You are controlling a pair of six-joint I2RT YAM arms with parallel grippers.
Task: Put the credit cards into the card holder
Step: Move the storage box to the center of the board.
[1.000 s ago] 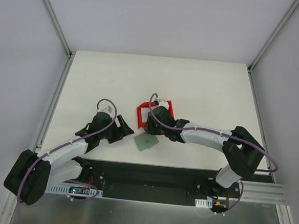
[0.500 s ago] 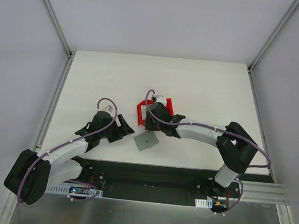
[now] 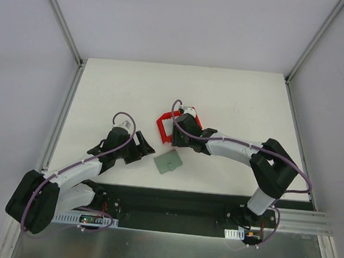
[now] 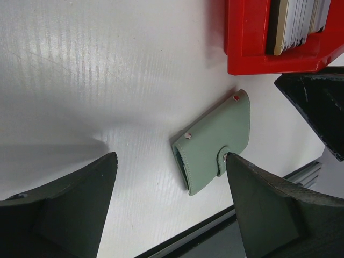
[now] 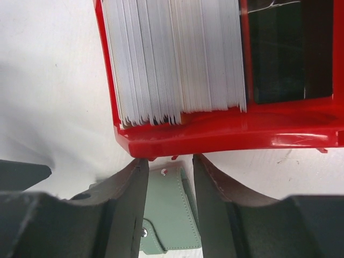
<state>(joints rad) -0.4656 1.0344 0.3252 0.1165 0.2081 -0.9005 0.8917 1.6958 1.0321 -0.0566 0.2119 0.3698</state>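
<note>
The card holder (image 3: 168, 162) is a closed grey-green wallet with a small snap, lying flat on the white table. It also shows in the left wrist view (image 4: 215, 153) and in the right wrist view (image 5: 167, 209). The credit cards (image 5: 177, 59) stand on edge as a pale stack in a red bin (image 3: 162, 127). My right gripper (image 3: 175, 140) is open and empty above the bin's near edge, and the wallet shows through its gap (image 5: 170, 160). My left gripper (image 3: 146, 147) is open and empty just left of the wallet, and it also shows in its own wrist view (image 4: 169, 161).
The red bin (image 5: 226, 134) has a dark part (image 5: 282, 51) to the right of the card stack. The bin and cards (image 4: 298, 21) sit just beyond the wallet in the left wrist view. The table's near edge with a black rail (image 3: 173, 195) runs close below the wallet.
My right gripper has moved away from the wallet, back and slightly right, to the red bin's near edge. My left gripper and the wallet have stayed in place.
</note>
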